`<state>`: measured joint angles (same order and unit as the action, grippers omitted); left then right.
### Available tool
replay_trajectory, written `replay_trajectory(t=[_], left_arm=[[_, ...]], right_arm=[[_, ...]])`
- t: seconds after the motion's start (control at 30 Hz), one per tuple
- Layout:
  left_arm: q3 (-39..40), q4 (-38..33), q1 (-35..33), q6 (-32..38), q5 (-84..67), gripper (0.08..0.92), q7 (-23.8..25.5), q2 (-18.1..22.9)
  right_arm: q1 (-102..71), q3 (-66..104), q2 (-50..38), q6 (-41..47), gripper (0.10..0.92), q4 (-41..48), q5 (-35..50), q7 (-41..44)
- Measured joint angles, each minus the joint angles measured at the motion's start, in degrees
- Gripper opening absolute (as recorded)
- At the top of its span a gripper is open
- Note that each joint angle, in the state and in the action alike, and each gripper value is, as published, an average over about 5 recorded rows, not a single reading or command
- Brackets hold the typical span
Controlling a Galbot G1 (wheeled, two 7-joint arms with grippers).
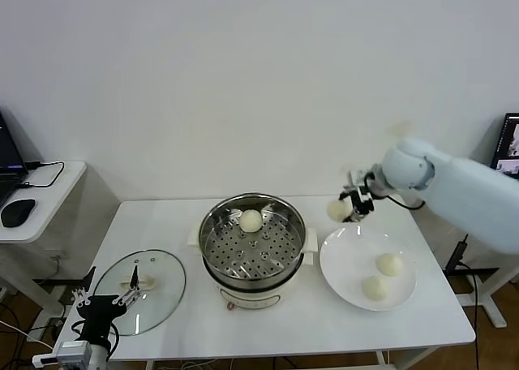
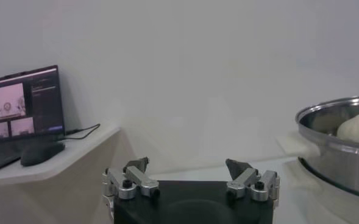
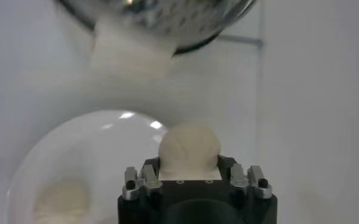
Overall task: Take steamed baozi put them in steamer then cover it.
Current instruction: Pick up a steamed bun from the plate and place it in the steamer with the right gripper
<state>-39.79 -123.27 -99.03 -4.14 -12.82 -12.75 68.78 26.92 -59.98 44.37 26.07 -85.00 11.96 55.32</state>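
Right gripper (image 1: 347,211) is clenched on 1 steamed baozi (image 1: 337,210), and I see it hanging in the air above the far rim of the white plate (image 1: 340,264), between the plate and the steamer (image 1: 253,244). From the right wrist camera the bun (image 3: 188,148) sits squeezed between the fingers, with the plate (image 3: 63,158) and the steamer's side handle (image 3: 130,53) beyond it.

I count 2 more buns lying on the plate, one (image 1: 390,264) farther from me and one (image 1: 375,287) nearer, close together on its right half. 1 bun (image 1: 250,220) already rests on the perforated tray at the back of the steamer, which stands mid-table, just beside the plate.

My left gripper (image 1: 107,299) is parked high above the near left corner of the table (image 1: 324,325), its fingers spread wide and holding nothing. It hovers at the near edge of the glass lid (image 1: 139,290), which lies flat on the table, left of the steamer. On a side desk to the left I see a laptop (image 2: 22,109) and a mouse (image 1: 17,212).
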Motion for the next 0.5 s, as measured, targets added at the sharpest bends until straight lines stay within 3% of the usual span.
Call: replay_trajectory(t=[0.5], left_arm=[[-1.10, 1.02, 0.29, 0.10, -0.03, 0.823, -0.01, 0.50]], right_arm=[[2.07, -4.61, 19.76, 9.14, 0.598, 3.48, 13.49, -7.31]])
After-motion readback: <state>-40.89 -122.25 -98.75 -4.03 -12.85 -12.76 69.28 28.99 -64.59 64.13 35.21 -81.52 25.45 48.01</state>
